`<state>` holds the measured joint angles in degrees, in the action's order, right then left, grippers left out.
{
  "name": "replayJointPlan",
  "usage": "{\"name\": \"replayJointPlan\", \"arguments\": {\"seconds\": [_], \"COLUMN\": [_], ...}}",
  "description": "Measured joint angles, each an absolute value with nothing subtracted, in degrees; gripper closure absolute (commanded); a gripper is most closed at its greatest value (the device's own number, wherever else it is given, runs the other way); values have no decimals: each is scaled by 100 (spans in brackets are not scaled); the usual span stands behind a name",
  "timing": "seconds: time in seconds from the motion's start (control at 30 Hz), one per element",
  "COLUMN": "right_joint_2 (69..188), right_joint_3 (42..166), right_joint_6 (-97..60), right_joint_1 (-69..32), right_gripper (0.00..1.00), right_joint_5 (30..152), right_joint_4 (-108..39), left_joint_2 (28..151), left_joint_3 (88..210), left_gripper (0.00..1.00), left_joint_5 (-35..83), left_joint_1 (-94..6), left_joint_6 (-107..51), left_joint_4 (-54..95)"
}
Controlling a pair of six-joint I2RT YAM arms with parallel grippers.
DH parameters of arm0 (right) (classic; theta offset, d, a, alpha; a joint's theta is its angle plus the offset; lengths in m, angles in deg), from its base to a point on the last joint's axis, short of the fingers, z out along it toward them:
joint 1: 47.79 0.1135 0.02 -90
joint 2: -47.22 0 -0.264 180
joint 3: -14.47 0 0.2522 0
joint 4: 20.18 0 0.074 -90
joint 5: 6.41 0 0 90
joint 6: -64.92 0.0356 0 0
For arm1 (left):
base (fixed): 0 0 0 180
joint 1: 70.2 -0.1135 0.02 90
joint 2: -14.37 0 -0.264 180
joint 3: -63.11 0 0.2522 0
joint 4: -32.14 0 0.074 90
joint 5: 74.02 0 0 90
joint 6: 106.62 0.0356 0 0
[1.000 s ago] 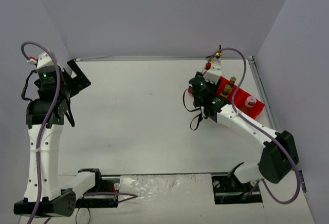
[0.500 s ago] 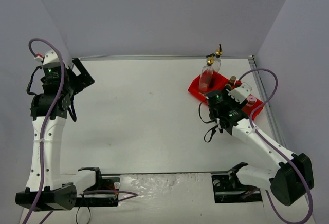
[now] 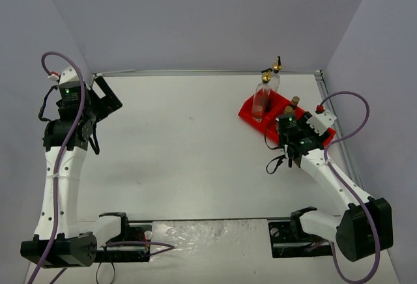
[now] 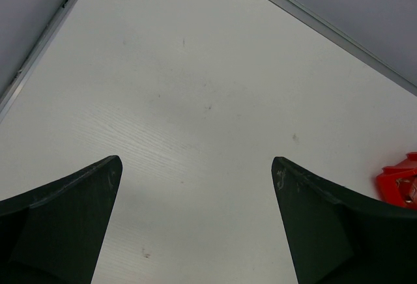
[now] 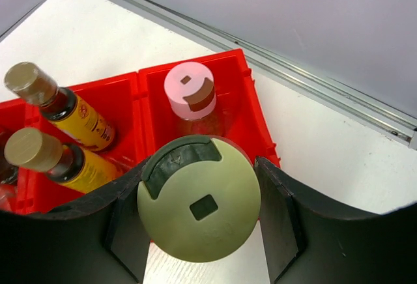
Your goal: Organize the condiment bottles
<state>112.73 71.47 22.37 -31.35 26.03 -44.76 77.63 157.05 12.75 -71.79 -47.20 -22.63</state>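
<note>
**Right arm: squat cream bottle in grip at the tray's near edge**

- Right gripper point(image 5: 203, 227): both fingers pressed on the sides of the squat cream bottle point(image 5: 199, 207), closed only as far as its wide body allows. A side grip leaves the base free to go straight down into a slot.
- Position: the bottle hides the near edge of the red tray point(image 5: 231, 108), just in front of the compartment with the pink bottle point(image 5: 189, 92). Cannot tell whether it hangs in the air or rests on something.
- Orientation: the wrist camera sees the lid face-on, so the long axis runs toward the lens. I judge it upright, lid up, base toward the tray.
- Pink bottle: alone in its compartment, cap up.
- Two amber bottles point(image 5: 55, 105) point(image 5: 49, 157): together in the next compartment, leaning, caps toward the far left of the wrist view.
- Two tall glass bottles point(image 3: 262, 98): upright at the tray's far end, gold spouts up.
- Left gripper point(image 4: 195, 161): fingers wide apart, nothing between them, parked over bare table point(image 4: 195, 69) well away from the tray, presumably to stay clear
- Judged step: setting the cream bottle beside the pink one, near the end of the sorting
</note>
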Motion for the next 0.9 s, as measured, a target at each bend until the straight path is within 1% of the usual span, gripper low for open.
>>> {"name": "replayJointPlan", "arguments": {"seconds": [0.33,0.9], "right_joint_2": [11754,12353], "right_joint_3": [6968,6881], "right_joint_6": [1972,1716], "right_joint_1": [-3663,-3844], "right_gripper": [100,100], "right_joint_5": [2992,3435], "right_joint_4": [-4049,-3346], "left_joint_2": [7759,7759], "left_joint_3": [15582,15567], "left_gripper": [3,3], "left_joint_5": [1377,1473], "left_joint_1": [-7179,-7179], "left_joint_6": [-4729,-4729], "left_joint_4": [-2106,-2002]}}
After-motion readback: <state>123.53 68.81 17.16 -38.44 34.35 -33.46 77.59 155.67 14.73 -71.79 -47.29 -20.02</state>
